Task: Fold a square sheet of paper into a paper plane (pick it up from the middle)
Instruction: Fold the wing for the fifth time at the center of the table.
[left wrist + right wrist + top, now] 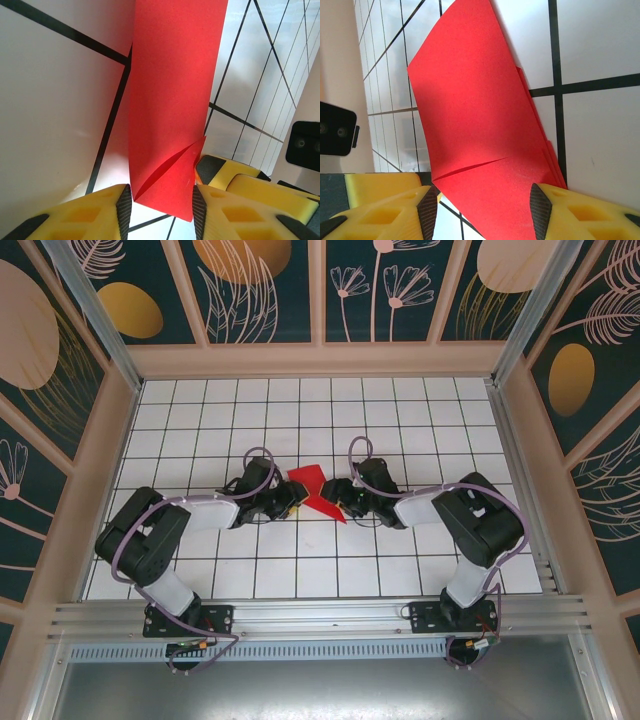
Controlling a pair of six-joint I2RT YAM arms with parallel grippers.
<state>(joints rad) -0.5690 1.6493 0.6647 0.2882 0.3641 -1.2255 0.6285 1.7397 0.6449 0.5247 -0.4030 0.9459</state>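
Half-folded red paper [312,490] sits mid-table; left gripper [161,201] and right gripper [485,199] each straddle it, whether clenched I cannot tell.

top: high overhead, looking down, far | wrist cams: close, facing tabletop [300,570] | shared by all: red paper [315,492]

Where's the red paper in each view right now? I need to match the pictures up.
Top external: paper in the middle of the picture, lying on the table.
Left wrist: paper in the centre, from the top edge almost to the bottom.
Right wrist: paper in the centre, top to bottom edge.
Shared landmark: the table's black grid.
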